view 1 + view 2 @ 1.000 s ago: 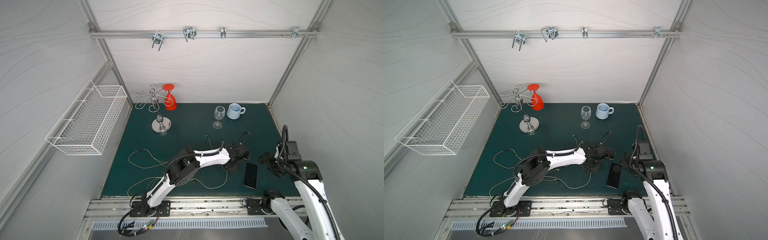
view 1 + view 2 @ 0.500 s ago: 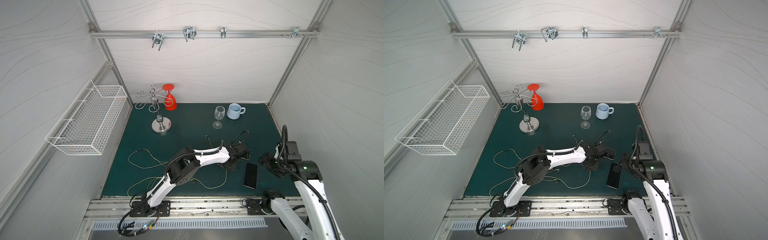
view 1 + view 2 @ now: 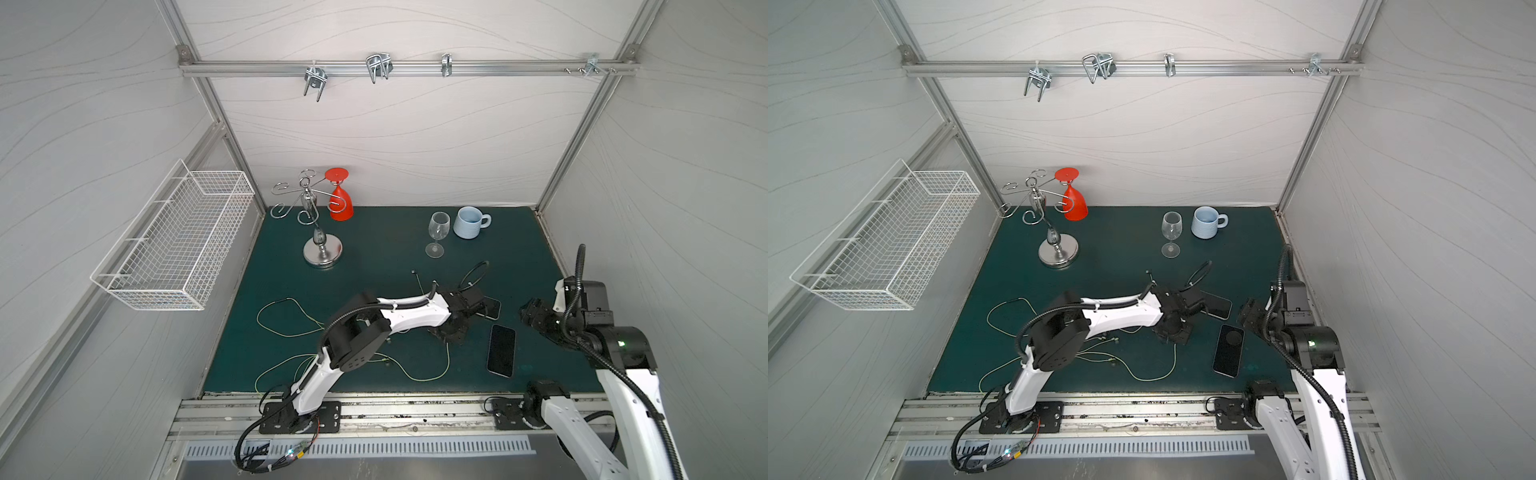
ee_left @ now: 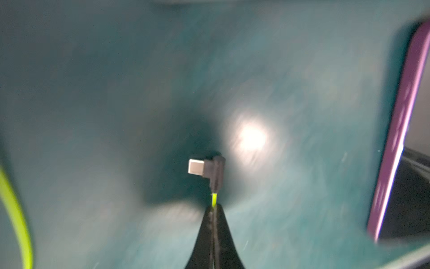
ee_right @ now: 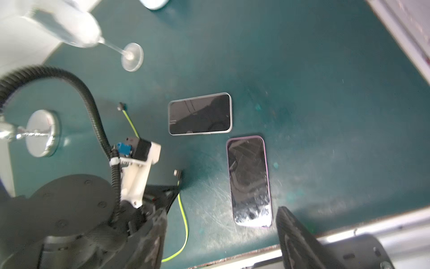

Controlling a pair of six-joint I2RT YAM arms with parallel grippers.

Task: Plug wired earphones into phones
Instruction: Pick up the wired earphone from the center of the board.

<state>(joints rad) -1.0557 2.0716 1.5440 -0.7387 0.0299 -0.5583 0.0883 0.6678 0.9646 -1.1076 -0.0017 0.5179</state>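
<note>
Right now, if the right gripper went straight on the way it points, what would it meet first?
Probably the purple-edged phone, lying flat just ahead of the open right gripper; its height above the mat is unclear.

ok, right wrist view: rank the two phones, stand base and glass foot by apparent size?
1. purple phone, but it lies nearer the camera, so its lead over the grey one may be only apparent
2. grey phone
3. stand base
4. glass foot
</note>
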